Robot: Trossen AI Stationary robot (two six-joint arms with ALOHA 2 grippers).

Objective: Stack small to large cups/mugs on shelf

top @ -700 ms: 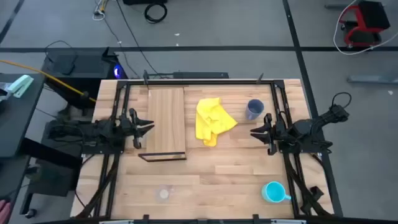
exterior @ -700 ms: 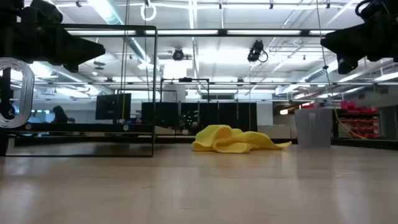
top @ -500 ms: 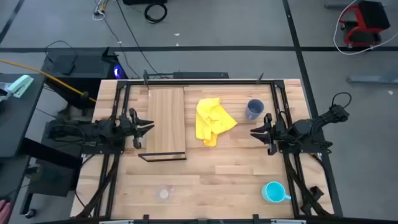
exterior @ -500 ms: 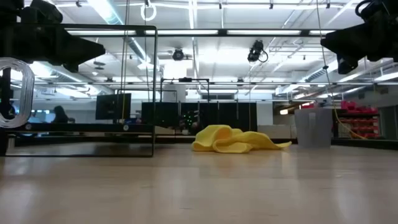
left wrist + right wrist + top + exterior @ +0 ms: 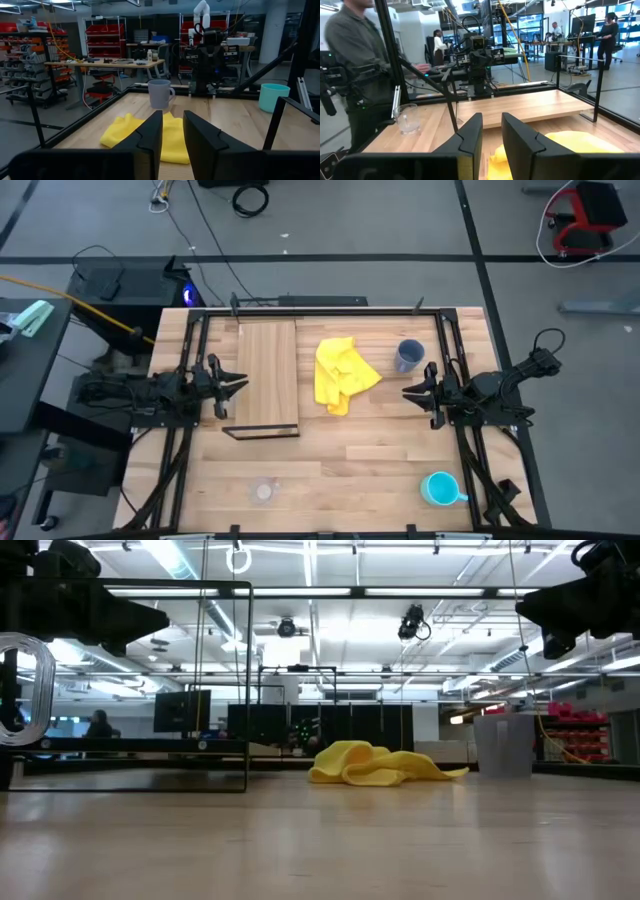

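The left gripper (image 5: 238,383) hovers at the table's left edge, just beside the shelf (image 5: 268,375), its fingers (image 5: 152,131) a narrow gap apart and holding nothing. The shelf lies on the left half of the table (image 5: 350,460), its top bare. The glass cup (image 5: 263,492) stands near the front edge, well apart from the shelf. A yellow cloth (image 5: 341,375) lies crumpled at the middle. The grey-blue mug (image 5: 408,355) stands just right of the cloth. The right gripper (image 5: 412,392) hangs near that mug, fingers (image 5: 470,134) slightly apart and empty. The turquoise mug (image 5: 441,489) sits at the front right corner.
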